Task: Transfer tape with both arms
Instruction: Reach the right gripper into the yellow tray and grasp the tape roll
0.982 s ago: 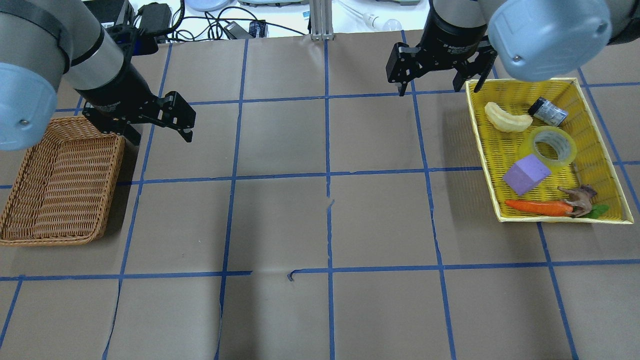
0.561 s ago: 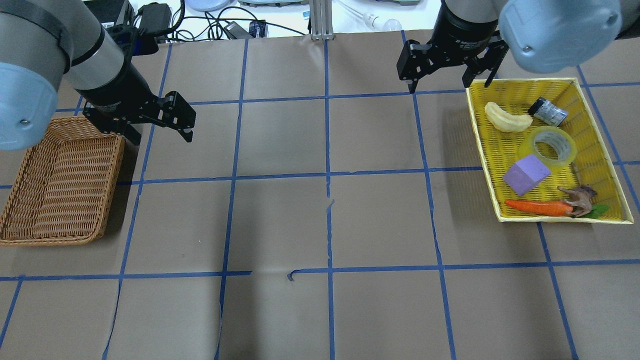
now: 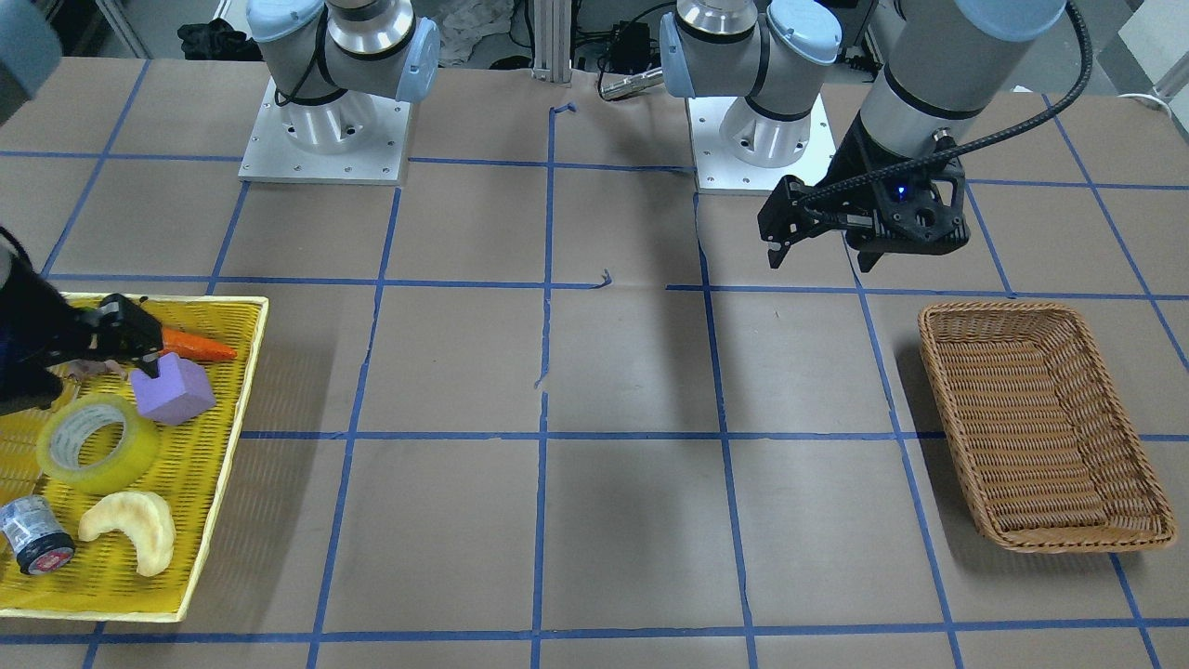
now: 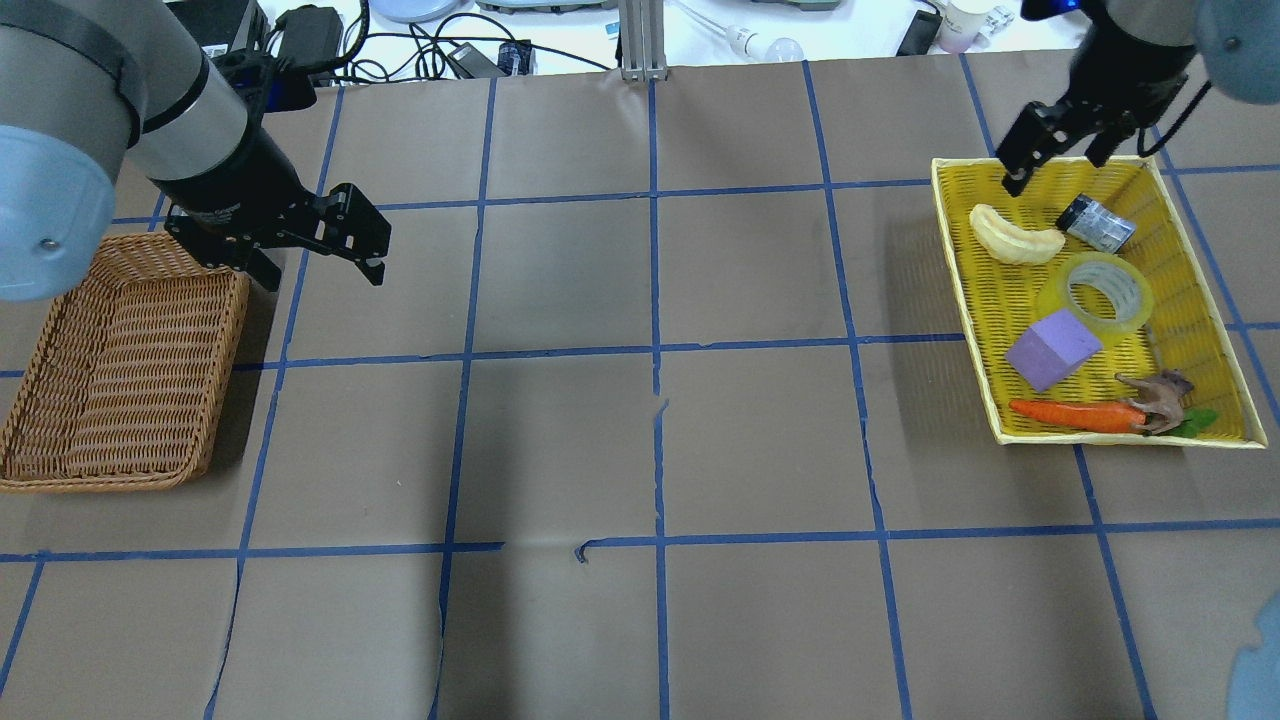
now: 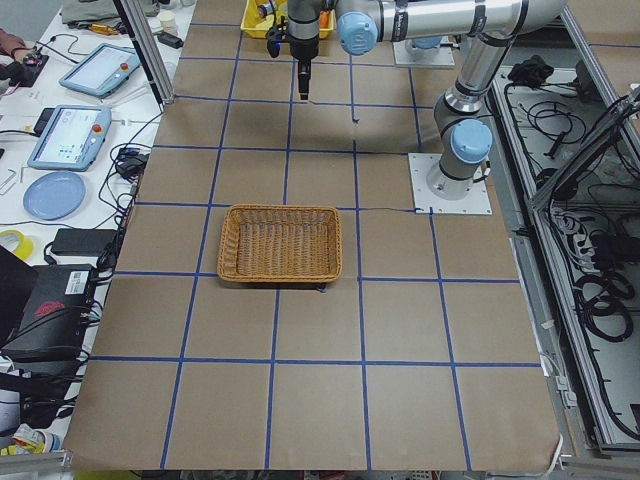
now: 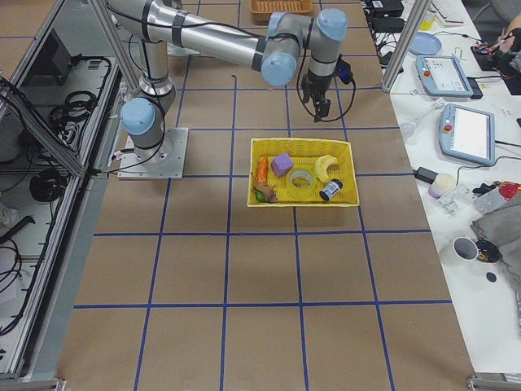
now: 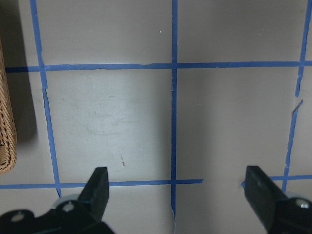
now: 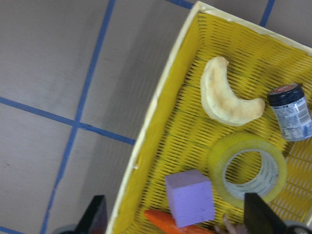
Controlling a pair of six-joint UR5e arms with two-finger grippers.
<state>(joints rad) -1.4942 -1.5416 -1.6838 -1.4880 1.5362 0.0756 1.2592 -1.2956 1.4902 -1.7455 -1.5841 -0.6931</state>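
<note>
Jaws on the right grey-silver arm (image 4: pixel 1135 60) spread wide and empty above the yellow plastic mesh tray (image 4: pixel 990 290). We see the wide translucent yellow tape roll (image 4: pixel 1058 305) lying flat in that tray, just beside a purple block (image 4: pixel 1052 348). Left arm (image 4: pixel 190 110) jaws are also wide and empty, over the brown-paper counter (image 4: pixel 650 450) near a brown wicker basket (image 4: pixel 120 380). Small dark jar (image 4: pixel 1097 222): label print unreadable.

A yellow mesh tray (image 8: pixel 163 117) is seen on brown paper (image 8: pixel 44 63) with blue tape lines (image 8: pixel 80 124). The tape (image 8: pixel 220 161) is laid flat inside, just beside a purple block (image 8: pixel 189 197). A pale crescent (image 8: pixel 225 97), a dark jar (image 8: pixel 291 111) and a carrot tip (image 8: pixel 163 222) are noted. The right gripper (image 8: pixel 178 217) is held wide apart.
</note>
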